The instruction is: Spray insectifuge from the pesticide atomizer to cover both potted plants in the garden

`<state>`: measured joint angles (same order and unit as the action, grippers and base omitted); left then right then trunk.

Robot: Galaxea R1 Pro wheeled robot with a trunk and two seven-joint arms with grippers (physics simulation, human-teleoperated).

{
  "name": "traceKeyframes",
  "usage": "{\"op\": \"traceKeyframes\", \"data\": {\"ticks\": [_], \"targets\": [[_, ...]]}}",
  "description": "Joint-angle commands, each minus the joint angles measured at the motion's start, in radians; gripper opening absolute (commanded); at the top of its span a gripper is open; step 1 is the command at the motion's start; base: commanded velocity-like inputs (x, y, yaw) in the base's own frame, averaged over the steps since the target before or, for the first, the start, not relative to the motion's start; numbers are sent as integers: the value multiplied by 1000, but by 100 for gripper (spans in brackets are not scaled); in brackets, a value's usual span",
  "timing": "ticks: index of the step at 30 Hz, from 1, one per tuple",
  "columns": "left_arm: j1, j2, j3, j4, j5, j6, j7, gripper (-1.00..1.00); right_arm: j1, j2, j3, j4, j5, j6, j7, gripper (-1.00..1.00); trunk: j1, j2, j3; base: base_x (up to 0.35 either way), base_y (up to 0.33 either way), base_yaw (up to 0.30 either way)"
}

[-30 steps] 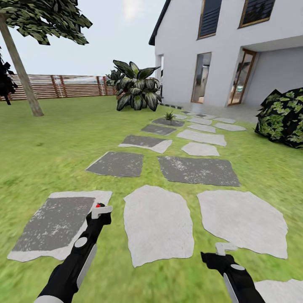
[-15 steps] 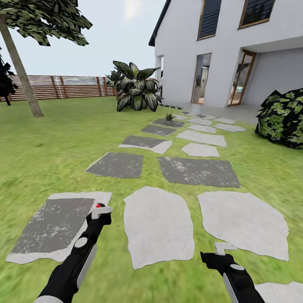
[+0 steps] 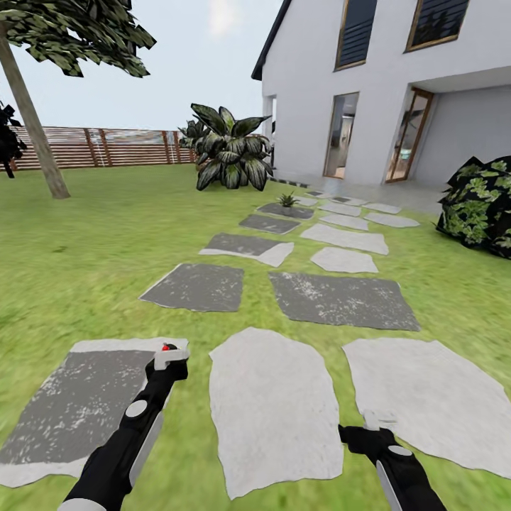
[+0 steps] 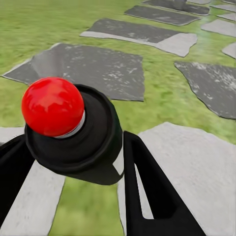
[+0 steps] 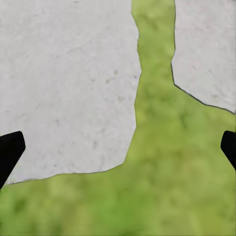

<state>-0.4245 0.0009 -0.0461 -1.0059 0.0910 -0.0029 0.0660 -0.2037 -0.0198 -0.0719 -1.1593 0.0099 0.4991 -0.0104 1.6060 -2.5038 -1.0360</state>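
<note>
Several stepping stones (image 3: 273,411) ahead; potted plant (image 3: 287,200) far; left gripper (image 3: 169,357) clamps atomizer (image 4: 73,130).

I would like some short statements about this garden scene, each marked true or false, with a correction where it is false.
1. The left pincer holds a black spray bottle with a red ball on top. True.
2. The right pincer grips a second bottle. False: it is open, with only stone and grass below it.
3. A small potted plant stands far ahead on the stepping stones. True.
4. The spray bottle lies on the grass. False: it is held up in the left pincer.
5. A brown slatted fence runs along the far edge of the lawn. True.
</note>
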Motion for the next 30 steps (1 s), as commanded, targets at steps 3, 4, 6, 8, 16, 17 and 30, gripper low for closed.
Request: {"op": "traceKeyframes", "data": {"ticks": [3, 4, 6, 8, 16, 17, 30], "targets": [[0, 1, -3, 0, 9, 19, 8, -100, 0, 0, 0, -2, 0, 6, -2, 100, 1, 0, 3, 333, 99, 0], [0, 1, -3, 0, 9, 21, 8, -100, 0, 0, 0, -2, 0, 6, -2, 100, 1, 0, 5, 333, 103, 0], [0, 1, -3, 0, 9, 24, 8, -100, 0, 0, 0, -2, -1, 6, -2, 100, 1, 0, 8, 333, 104, 0], [0, 1, -3, 0, 9, 25, 8, -100, 0, 0, 0, -2, -1, 6, -2, 100, 1, 0, 11, 333, 106, 0], [0, 1, -4, 0, 9, 25, 8, -100, 0, 0, 0, -1, -1, 6, -2, 100, 1, 0, 21, 333, 107, 0], [0, 1, -4, 0, 9, 25, 8, -100, 0, 0, 0, -1, -1, 6, -2, 100, 1, 0, 21, 333, 107, 0], [0, 1, -5, 0, 9, 24, 7, -100, 0, 0, 0, -1, -5, 6, -1, 100, 1, 0, 22, 333, 107, 0]]}}
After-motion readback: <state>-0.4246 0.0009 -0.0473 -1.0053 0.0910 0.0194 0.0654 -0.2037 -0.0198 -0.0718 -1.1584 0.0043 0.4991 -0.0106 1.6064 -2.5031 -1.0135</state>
